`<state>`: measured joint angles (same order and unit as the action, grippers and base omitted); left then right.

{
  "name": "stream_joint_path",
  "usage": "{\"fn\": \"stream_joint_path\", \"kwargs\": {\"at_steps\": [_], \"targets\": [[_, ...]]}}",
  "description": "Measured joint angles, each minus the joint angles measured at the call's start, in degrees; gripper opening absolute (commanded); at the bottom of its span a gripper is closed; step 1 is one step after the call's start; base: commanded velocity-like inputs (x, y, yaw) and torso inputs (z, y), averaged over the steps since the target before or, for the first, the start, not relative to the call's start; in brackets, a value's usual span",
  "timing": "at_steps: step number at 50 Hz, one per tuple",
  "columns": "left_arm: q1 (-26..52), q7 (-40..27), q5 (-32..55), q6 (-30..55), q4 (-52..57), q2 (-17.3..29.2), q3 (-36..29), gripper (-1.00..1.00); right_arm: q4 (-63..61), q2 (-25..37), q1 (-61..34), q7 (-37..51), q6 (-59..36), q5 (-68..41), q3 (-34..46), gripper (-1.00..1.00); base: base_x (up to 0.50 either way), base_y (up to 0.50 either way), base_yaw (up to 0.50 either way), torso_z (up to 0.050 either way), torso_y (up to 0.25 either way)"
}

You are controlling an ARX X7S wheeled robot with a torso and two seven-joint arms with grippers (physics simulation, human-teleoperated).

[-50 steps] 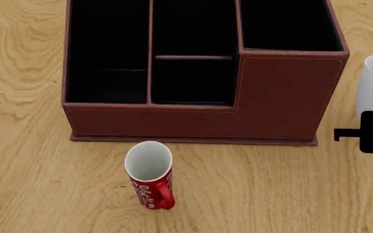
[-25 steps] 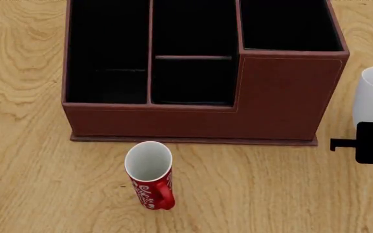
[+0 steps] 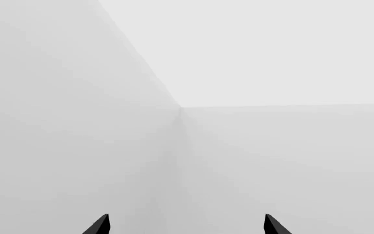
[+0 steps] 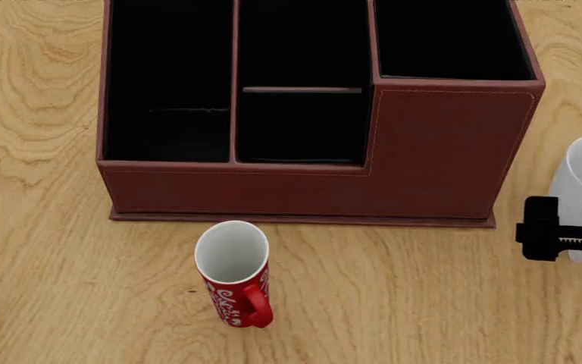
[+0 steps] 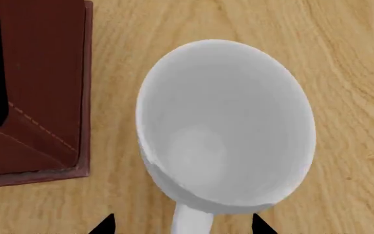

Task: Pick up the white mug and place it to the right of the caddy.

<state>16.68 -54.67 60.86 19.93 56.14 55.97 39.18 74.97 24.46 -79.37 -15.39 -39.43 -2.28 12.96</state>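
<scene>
The wooden surface carries everything here, and the caddy, its black compartments empty, sits just off the right tool's inner side. The white mug stands directly beneath that tool, already on the caddy's right and close to its taller end, so it looks near its intended spot. The tool's tips straddle the handle; whether they pinch it I cannot tell. The red mug stands well apart, in front of the caddy. The left tool is spread, facing blank wall.
</scene>
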Motion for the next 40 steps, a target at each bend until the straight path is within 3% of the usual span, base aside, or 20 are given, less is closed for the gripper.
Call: {"fn": "stream_joint_path", "kwargs": {"at_steps": [25,40], "targets": [[-0.12,-0.02,-0.22,-0.61,-0.09,-0.02,-0.18,1.00,-1.08,1.12,2.26,-0.24,0.31,0.39,-2.68,1.00,0.00,0.00,0.00,0.000,0.000],[-0.07,-0.06,-0.18,-1.17,-0.21,-0.21,-0.35,1.00,-28.07,4.43,15.66,0.99,-12.86,-3.71,-8.26,1.00,0.00,0.00,0.00,0.000,0.000]]}}
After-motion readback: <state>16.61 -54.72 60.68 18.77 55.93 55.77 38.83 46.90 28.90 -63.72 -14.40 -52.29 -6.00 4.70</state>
